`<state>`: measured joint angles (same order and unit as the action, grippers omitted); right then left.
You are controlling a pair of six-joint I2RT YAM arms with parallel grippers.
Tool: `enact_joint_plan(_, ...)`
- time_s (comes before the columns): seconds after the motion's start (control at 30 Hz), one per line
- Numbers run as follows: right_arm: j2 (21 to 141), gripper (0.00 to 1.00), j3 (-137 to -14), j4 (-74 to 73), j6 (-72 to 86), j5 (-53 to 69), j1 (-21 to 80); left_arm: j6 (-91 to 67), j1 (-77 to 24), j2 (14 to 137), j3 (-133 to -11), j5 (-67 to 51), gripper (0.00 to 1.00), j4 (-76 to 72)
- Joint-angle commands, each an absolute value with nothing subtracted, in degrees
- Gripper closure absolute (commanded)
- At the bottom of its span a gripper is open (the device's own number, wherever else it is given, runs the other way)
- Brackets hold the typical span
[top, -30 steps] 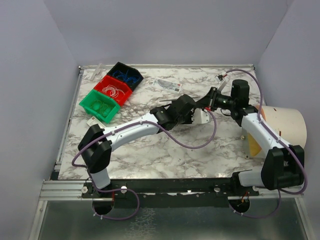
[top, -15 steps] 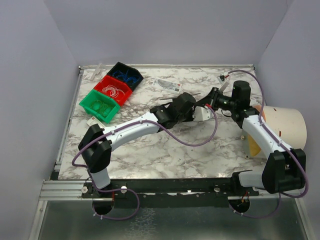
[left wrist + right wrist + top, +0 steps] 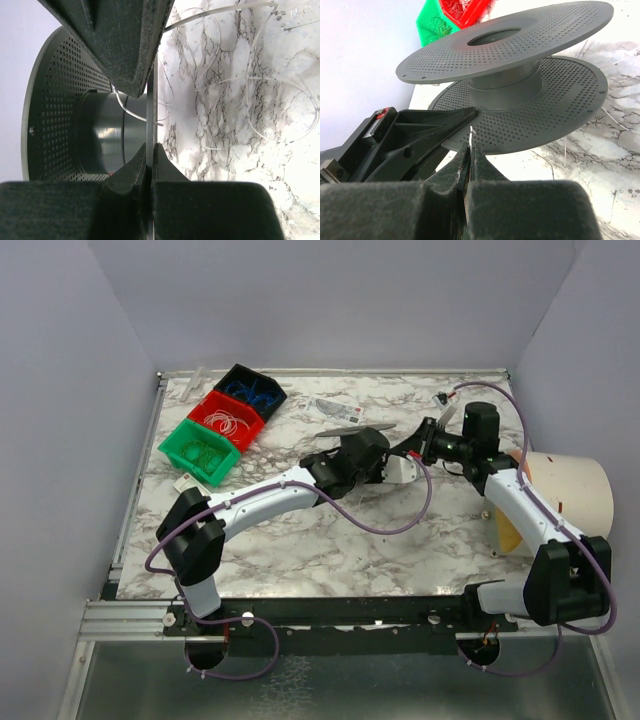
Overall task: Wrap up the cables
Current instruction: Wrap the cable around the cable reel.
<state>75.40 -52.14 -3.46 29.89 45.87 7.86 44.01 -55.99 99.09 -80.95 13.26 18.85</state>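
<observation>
At the middle of the marble-patterned worktop point(image 3: 300, 540), between the two arms: one spool point(image 3: 507, 87), dark grey, with two round perforated flanges, a plain hub and a centre hole. From overhead it shows only as a thin grey sliver beside the left wrist. Whether it rests on the worktop cannot be told.

Left arm's fingers point(image 3: 140, 167): pressed together on the rim of one flange, the thin plate pinched between the pads.

Right arm's fingers point(image 3: 462, 160): closed tight, with a short end of cable point(image 3: 137, 116) standing out from between the tips, just beside the edge of the lower flange. From the left wrist view these fingers reach in over the hub.

Cable: thin and white. One strand crosses the hub, which is otherwise bare. The rest lies in loose loops on the worktop near the spool.

Far-left corner, three small bins in a diagonal row, touching:
- green bin point(image 3: 198, 450), nearest, with green contents
- red bin point(image 3: 226, 420), in the middle, holding pale loops
- black bin point(image 3: 250, 390), farthest, holding blue pieces

One flat printed packet point(image 3: 335, 408), lying near the black bin.

One large cream cylinder point(image 3: 570, 490), on its side at the right edge, beside the right arm.
</observation>
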Motion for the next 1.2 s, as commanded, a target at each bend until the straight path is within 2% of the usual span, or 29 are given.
enact_joint_plan(0.0,76.85,0.99,-55.00,-6.20,27.91,47.02,7.67,46.21,-55.90,97.47,-81.26,14.44,1.00,15.62)
enact_joint_plan(0.7,81.05,0.99,-59.82,-14.78,21.47,50.27,8.96,48.25,-55.90,97.58,-82.33,10.25,1.00,19.21)
enact_joint_plan(0.93,80.79,0.91,-60.54,-17.70,18.65,48.88,9.18,48.57,-55.90,97.47,-83.09,9.70,1.00,20.17)
enact_joint_plan(1.1,80.77,0.75,-61.47,-19.83,16.42,48.51,9.23,48.66,-55.90,97.43,-83.41,9.34,1.00,20.73)
enact_joint_plan(1.17,81.07,0.72,-62.22,-21.16,15.13,48.47,9.24,48.73,-55.90,97.39,-83.40,9.23,1.00,20.86)
